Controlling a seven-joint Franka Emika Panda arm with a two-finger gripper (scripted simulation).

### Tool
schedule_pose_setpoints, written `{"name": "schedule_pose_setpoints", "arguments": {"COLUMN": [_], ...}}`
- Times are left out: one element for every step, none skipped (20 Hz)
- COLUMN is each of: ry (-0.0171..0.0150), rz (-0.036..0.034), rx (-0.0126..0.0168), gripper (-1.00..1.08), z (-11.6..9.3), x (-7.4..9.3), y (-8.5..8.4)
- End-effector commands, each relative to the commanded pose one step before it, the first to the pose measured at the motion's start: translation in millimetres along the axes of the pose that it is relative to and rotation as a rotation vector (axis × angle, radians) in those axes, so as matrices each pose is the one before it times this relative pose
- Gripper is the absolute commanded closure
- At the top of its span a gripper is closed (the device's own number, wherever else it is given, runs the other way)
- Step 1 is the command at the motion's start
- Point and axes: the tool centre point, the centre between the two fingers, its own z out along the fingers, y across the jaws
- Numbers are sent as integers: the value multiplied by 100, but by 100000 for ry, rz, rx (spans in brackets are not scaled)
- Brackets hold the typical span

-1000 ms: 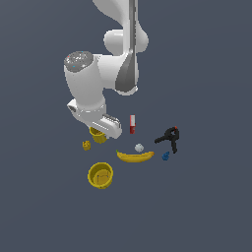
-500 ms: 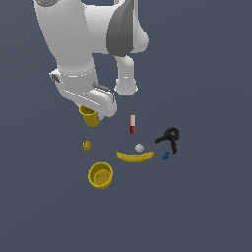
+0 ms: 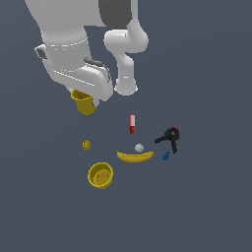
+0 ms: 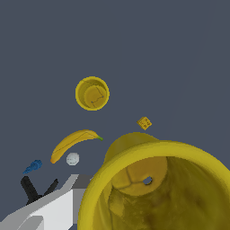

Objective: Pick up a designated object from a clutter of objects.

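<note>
At the exterior view's left, the big white robot arm (image 3: 74, 54) hangs high over the dark tabletop (image 3: 206, 211). The mid-sized yellow cup (image 3: 83, 102) sticks out from under the arm's hand. It is up in the air, tilted, and far above the other things. The gripper (image 3: 91, 101) is mostly hidden behind the arm's hand and the cup. Its jaws seem to be closed on the cup, since the cup hangs there with nothing under it. In the wrist view the same cup (image 4: 157, 188) is very close to the camera and fills a big part of the picture. You can look right into its open mouth. A grey part of the hand (image 4: 45, 211) shows just beside it.

Lower down, the tiny yellow cube (image 3: 86, 145) sits alone on the tabletop. Near it is the larger yellow cup (image 3: 100, 175), standing with its mouth up.

Next comes the banana (image 3: 134, 157), lying flat. The white ball (image 3: 139, 147) is just beside it. The red-and-white marker (image 3: 132, 124) lies a bit farther back.

At the exterior view's right is the black clamp (image 3: 170, 138). The small blue piece (image 3: 166, 156) lies just beside the clamp, near the banana's end.
</note>
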Motion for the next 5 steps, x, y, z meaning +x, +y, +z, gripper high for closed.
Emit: {"name": "schedule_pose_setpoints", "arguments": {"ry": [-9, 0, 0, 0, 0], "rz": [-76, 0, 0, 0, 0], "rx": [30, 0, 0, 0, 0], "gripper": [108, 108, 108, 108, 108], "z": [-788, -166, -114, -65, -20], "x": [63, 30, 27, 19, 7], "y": [40, 9, 4, 1, 0]}}
